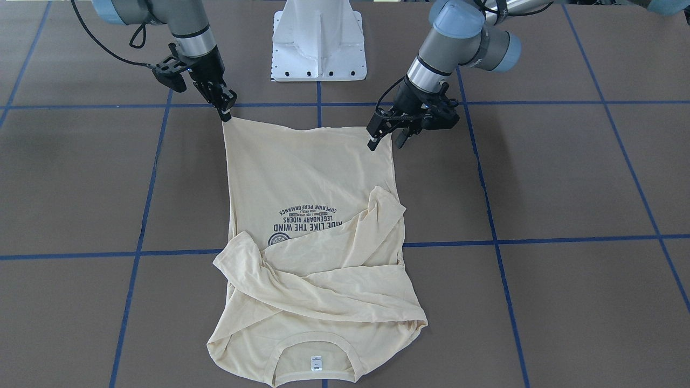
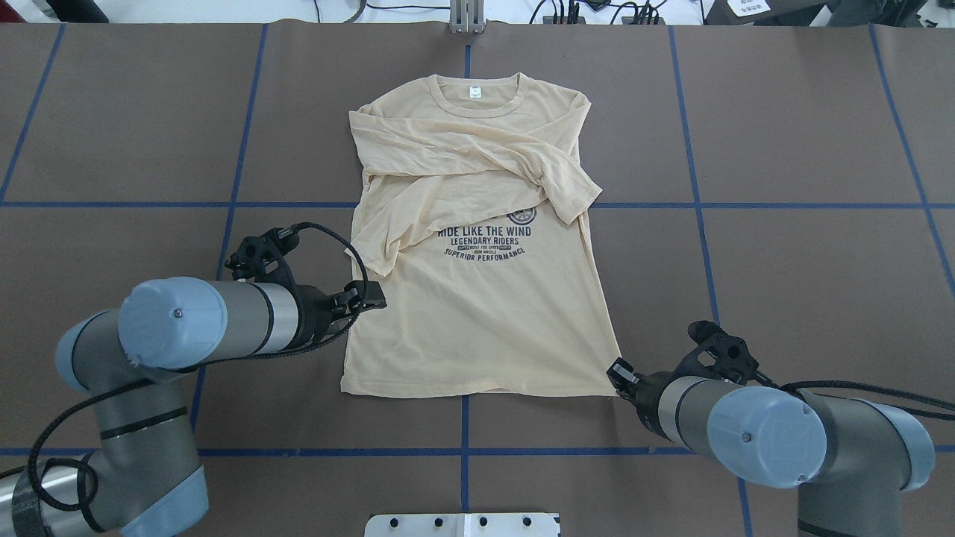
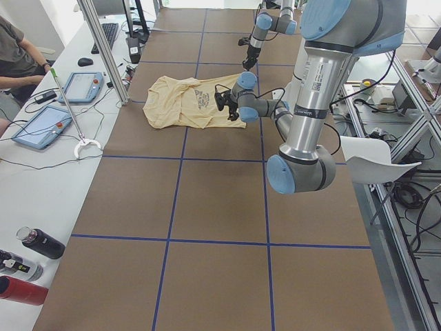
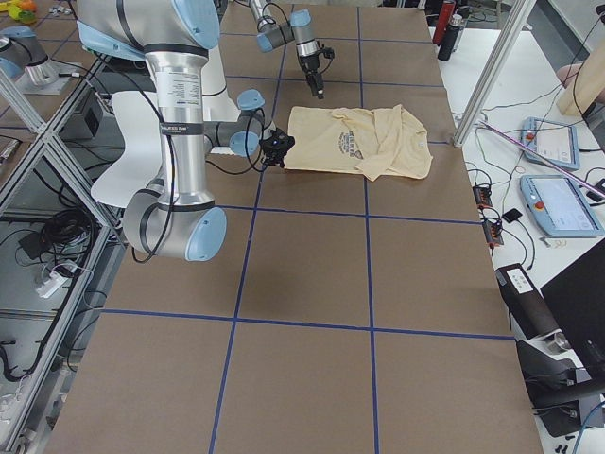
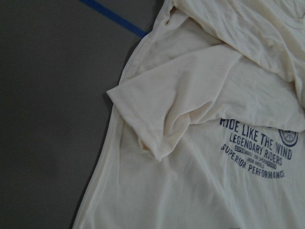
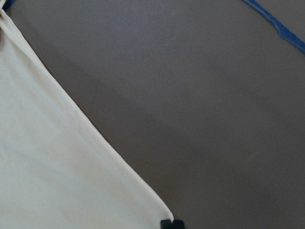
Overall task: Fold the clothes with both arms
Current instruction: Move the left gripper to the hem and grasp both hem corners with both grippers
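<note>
While my worktop [image 2: 783, 261] carries the shirt [image 2: 477, 321] flat at mid-frame, sleeves crossed over its chest, my right gripper [image 2: 615, 372] pinches its lower-right hem corner; my left gripper [image 2: 373, 297] stands parted at its left side edge.

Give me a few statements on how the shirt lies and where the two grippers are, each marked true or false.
1. The shirt lies with its print facing up. True.
2. Its neck opening points toward the white base. False: the neck lies away from the base, and the hem is nearest it.
3. The right gripper is at a hem corner. True, and it looks shut on that corner.
4. Both sleeves are spread out to the sides. False: the sleeves are folded across the chest.
5. The left gripper is shut on the collar. False: it is open at the shirt's side edge near the hem.
</note>
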Available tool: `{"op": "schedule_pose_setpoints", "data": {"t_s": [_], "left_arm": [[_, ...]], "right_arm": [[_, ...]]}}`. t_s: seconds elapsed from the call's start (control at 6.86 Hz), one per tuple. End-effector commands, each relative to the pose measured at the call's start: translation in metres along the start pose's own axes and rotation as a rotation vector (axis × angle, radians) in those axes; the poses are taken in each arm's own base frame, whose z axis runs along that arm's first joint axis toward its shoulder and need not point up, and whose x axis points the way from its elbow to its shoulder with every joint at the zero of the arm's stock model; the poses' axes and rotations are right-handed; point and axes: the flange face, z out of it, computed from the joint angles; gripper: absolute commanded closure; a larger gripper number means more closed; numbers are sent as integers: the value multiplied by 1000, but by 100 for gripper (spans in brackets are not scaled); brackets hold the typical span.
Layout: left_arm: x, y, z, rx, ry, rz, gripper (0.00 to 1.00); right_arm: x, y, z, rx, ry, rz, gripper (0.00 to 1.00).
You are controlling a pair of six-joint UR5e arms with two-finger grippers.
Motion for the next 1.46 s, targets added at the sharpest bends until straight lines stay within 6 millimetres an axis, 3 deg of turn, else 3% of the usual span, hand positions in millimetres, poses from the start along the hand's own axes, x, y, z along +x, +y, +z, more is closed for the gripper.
{"op": "schedule_pose_setpoints", "data": {"t_s": [0.0,0.15,0.44,0.58,0.73,1.02,1.17,1.31], "left_arm": [[-33,38,14,-5,-51,9,15],[-39,52,18,-23,-63,3,18],[-40,60,21,-36,-68,7,24],[-39,61,20,-40,-64,7,31],[-39,61,21,-40,-66,6,46],[-44,61,24,-37,-76,7,51],[-40,61,21,-39,-67,7,67],[-39,61,19,-43,-65,6,100]], "right_arm": [[1,1,1,-1,3,-2,100],[0,0,0,0,1,0,100],[0,0,0,0,1,-2,100],[0,0,0,-1,-1,0,100],[0,0,0,0,1,0,100],[0,0,0,0,1,0,100],[0,0,0,0,1,0,100],[0,1,0,-1,-1,0,100]]}}
